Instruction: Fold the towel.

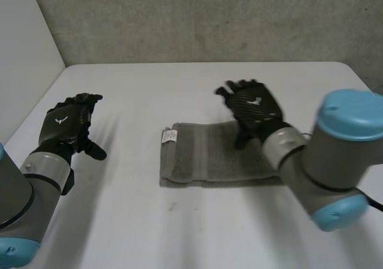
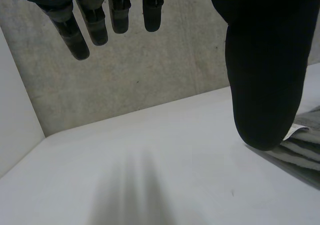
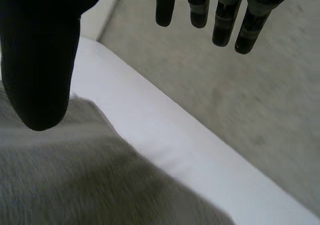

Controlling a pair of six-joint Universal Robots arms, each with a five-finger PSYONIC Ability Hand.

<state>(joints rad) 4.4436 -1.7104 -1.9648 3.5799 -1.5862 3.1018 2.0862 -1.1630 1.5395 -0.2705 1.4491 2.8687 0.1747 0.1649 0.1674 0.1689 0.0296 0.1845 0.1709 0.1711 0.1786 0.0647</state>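
Head view: towel (image 1: 209,158) runs lengthwise left-to-right (label (image 1: 169,137) leftward).

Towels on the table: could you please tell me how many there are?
1. The grey towel lies on the white table, partly beneath the right hand, apart from the left hand; the right arm covers one end.

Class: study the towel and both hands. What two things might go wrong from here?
1. The right hand is open over the towel, gripping nothing; a careless grab may rumple its folded layers.
2. The left hand is open and apart from the towel, so nothing pins the label end; the towel may slide.
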